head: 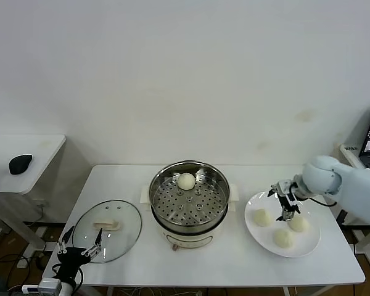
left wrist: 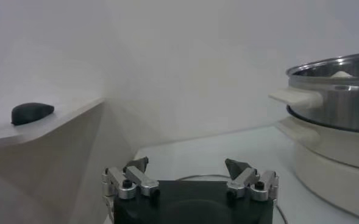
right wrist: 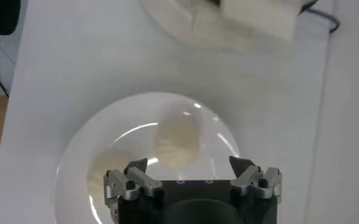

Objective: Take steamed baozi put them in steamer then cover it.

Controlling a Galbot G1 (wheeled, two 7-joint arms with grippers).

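Head view: high, looking forward and down, takes in the whole white table [head: 234, 259], wall behind, side desk at far left. Left wrist view: raised well above the table, faces sideways across the tabletop; steamer [left wrist: 337, 91] wall fills the right edge, close. Right wrist view: straight down, close over the plate [right wrist: 75, 176], filling the lower frame. Head shares the steamer [head: 189, 197] with left wrist, the plate [head: 308, 243] with right wrist.

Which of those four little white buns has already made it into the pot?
The single baozi at the back of the steamer, lying on its perforated tray. The other three lie on the white plate to the right, under the open right gripper.
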